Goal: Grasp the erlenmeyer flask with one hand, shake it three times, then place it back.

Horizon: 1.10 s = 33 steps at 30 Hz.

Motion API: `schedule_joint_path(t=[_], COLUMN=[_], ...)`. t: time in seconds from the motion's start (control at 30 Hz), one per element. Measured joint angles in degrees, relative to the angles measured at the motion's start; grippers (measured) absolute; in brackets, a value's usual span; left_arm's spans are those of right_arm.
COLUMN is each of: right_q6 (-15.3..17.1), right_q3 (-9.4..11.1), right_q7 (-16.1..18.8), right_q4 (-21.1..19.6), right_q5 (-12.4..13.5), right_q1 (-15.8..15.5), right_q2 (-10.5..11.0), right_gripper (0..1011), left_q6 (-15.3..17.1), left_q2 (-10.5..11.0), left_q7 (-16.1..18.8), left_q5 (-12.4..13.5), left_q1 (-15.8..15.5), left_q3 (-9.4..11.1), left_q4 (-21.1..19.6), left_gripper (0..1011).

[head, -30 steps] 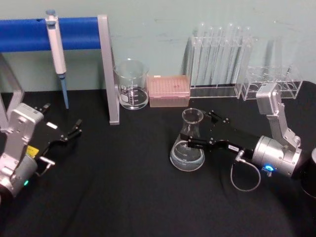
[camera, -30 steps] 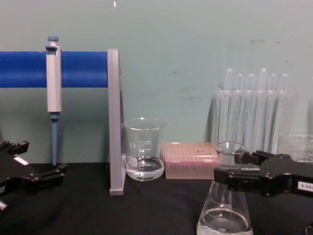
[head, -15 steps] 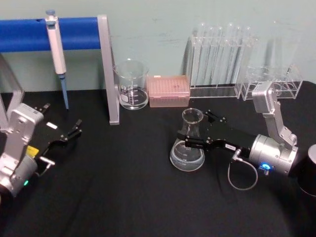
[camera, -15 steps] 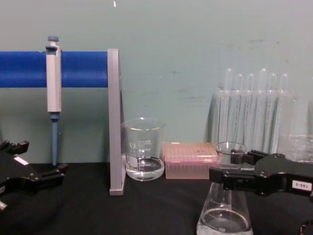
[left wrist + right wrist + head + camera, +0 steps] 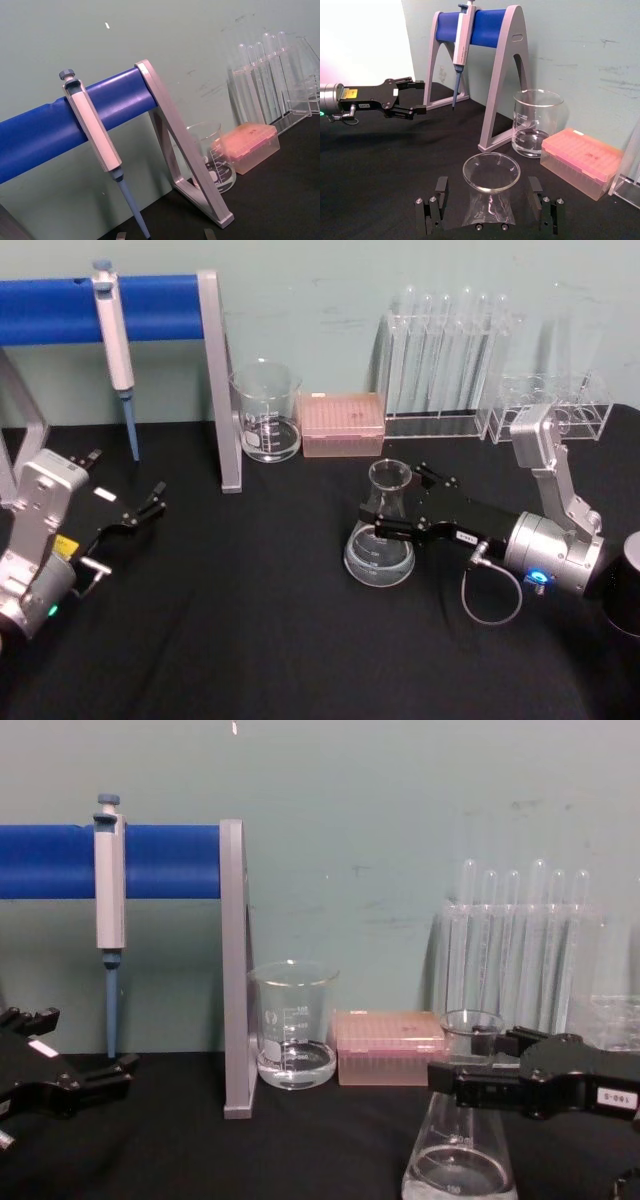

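The erlenmeyer flask [image 5: 380, 558] stands upright on the black table with a little clear liquid in its base. It shows large at the lower right of the chest view [image 5: 460, 1160]. My right gripper [image 5: 396, 502] reaches in from the right at neck height and is open. Its two jaws lie either side of the neck, one in front and one behind. In the right wrist view the flask [image 5: 491, 174] sits between the right gripper's [image 5: 487, 194] fingers with a small gap on each side. My left gripper [image 5: 125, 485] rests open at the far left, away from the flask.
At the back stand a glass beaker [image 5: 267, 412], a pink tip box [image 5: 343, 424] and racks of test tubes [image 5: 448, 365]. A pipette [image 5: 116, 345] hangs on the blue stand [image 5: 215, 380] at the back left. A black object [image 5: 625, 590] sits at the right edge.
My right gripper has slid a little to the left, farther along the flask's neck. The flask and the left arm have not moved.
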Motion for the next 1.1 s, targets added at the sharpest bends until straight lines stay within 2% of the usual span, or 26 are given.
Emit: schedule_joint_path(t=[0.5, 0.57, 0.83, 0.87, 0.9, 0.93, 1.03, 1.1], right_q6=[-0.13, -0.15, -0.19, -0.19, -0.19, -0.19, -0.19, -0.19], right_q3=[0.05, 0.05, 0.05, 0.05, 0.05, 0.05, 0.05, 0.05], right_q7=[-0.05, -0.07, -0.09, -0.09, -0.1, -0.09, -0.09, -0.1], right_q4=[0.0, 0.0, 0.0, 0.0, 0.0, 0.0, 0.0, 0.0], right_q5=[-0.04, -0.04, -0.04, -0.04, -0.04, -0.04, -0.04, -0.04], right_q1=[-0.07, -0.07, -0.07, -0.07, -0.08, -0.08, -0.08, -0.08], right_q2=[0.0, 0.0, 0.0, 0.0, 0.0, 0.0, 0.0, 0.0], right_gripper=[1003, 979, 797, 742, 730, 664, 604, 530], left_q6=[0.0, 0.0, 0.0, 0.0, 0.0, 0.0, 0.0, 0.0], left_q2=[0.0, 0.0, 0.0, 0.0, 0.0, 0.0, 0.0, 0.0], left_q7=[0.0, 0.0, 0.0, 0.0, 0.0, 0.0, 0.0, 0.0], left_q5=[0.0, 0.0, 0.0, 0.0, 0.0, 0.01, 0.0, 0.0], left_q1=[0.0, 0.0, 0.0, 0.0, 0.0, 0.0, 0.0, 0.0], left_q3=[0.0, 0.0, 0.0, 0.0, 0.0, 0.0, 0.0, 0.0], left_q4=[0.0, 0.0, 0.0, 0.0, 0.0, 0.0, 0.0, 0.0], left_gripper=[1001, 1001, 1001, 1001, 1001, 1001, 1001, 1001])
